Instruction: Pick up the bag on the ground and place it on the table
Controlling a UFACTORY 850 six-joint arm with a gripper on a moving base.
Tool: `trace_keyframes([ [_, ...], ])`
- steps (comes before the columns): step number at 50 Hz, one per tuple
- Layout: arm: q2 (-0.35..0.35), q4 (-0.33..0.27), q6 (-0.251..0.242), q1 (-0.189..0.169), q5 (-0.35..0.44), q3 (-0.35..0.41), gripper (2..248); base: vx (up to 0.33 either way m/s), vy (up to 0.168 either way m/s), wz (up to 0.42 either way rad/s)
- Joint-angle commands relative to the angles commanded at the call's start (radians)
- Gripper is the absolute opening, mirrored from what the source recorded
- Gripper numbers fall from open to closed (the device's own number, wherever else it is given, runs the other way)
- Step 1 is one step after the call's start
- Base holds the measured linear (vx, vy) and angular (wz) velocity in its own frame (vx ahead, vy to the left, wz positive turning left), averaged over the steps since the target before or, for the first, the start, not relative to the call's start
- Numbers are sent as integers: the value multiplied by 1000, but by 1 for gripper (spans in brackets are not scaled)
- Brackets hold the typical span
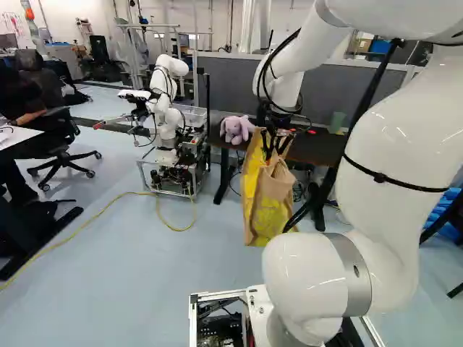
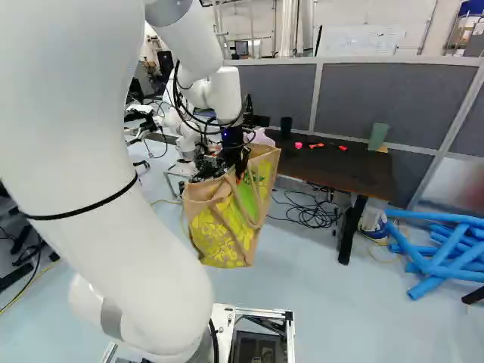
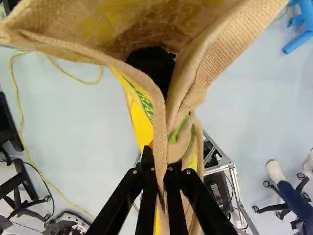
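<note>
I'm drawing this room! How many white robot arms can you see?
2. The front arm holds the bag in its jaws; another robot stands near the dark table. More may be hidden.

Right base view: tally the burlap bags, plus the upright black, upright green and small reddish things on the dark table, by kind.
Tan-and-yellow burlap bag: 1
Upright black cylinder: 1
Upright green object: 1
Small reddish pieces: 3
Total: 6
</note>
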Motion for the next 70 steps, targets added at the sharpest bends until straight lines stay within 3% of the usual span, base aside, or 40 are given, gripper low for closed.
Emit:
trace_keyframes([
  [70,56,0,0,-11,-259,-188,24,0,0,0],
])
